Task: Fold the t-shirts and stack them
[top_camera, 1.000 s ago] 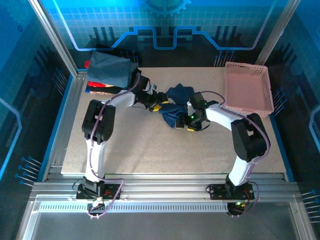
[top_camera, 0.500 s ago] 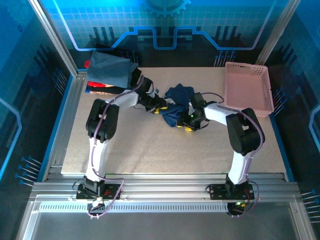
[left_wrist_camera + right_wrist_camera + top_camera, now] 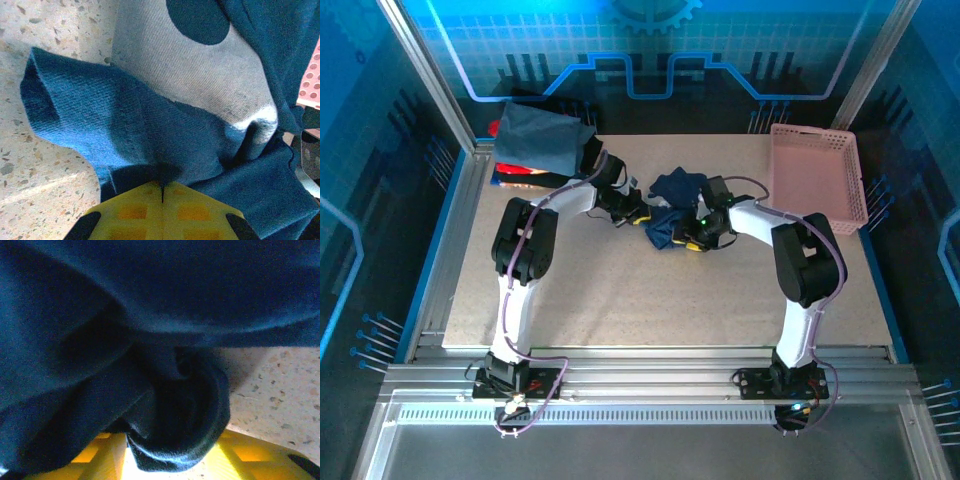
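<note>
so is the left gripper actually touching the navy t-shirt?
Touching. Left wrist view: the left gripper is pinched shut on a fold of the navy t-shirt.

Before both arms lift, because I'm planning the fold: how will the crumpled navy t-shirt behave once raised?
Probably floppy: the navy t-shirt lies bunched in soft folds, so it should drape and sag from the left gripper, which is pinched shut on a fold. Likely light, being a thin knit. Trailing cloth may drag across the table.

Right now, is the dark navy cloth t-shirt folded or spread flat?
Neither: the dark navy t-shirt lies crumpled, bunched in loose rolls.
</note>
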You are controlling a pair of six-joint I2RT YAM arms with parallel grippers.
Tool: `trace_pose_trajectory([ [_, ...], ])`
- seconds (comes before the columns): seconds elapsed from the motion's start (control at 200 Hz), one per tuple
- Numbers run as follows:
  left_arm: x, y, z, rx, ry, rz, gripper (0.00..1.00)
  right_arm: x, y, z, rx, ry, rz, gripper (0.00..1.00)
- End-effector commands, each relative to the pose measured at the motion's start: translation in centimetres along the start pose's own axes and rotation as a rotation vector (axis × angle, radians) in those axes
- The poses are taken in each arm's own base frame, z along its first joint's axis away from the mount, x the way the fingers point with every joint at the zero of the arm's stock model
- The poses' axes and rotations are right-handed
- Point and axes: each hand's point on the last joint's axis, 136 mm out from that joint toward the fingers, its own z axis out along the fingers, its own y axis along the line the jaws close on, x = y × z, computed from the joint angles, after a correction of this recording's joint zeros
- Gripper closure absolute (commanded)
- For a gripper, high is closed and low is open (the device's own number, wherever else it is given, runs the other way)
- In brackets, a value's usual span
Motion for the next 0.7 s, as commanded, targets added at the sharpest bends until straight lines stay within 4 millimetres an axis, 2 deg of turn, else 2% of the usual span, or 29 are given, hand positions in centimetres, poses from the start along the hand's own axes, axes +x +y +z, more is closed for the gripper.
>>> trace_pose_trajectory([
  [0.0, 0.2, -2.5, -2.1, 0.056, -0.001, 0.019, 1.0, -0.1, 0.5, -1.8, -0.004, -0.022, 0.001, 0.52],
  [0.2, 0.2, -3.1, -2.3, 0.078, 0.001, 0.022, 1.0, -0.6, 0.1, -0.5, -0.002, -0.026, 0.024, 0.51],
  [0.35, 0.2, -3.2, -2.6, 0.086, 0.0, 0.018, 1.0, -0.9, -0.2, 1.0, 0.011, 0.012, 0.04, 0.57],
  [0.515, -0.1, -3.5, -3.5, 0.109, -0.02, 0.012, 1.0, -0.6, -1.4, 1.2, 0.056, 0.027, 0.062, 0.67],
  [0.625, -0.6, -4.0, -4.6, 0.14, -0.038, 0.006, 1.0, -1.0, -1.3, 1.0, 0.061, 0.021, 0.067, 0.84],
  [0.69, -1.1, -4.6, -5.7, 0.162, -0.058, 0.005, 1.0, -1.4, -1.3, 0.1, 0.075, -0.002, 0.059, 1.0],
])
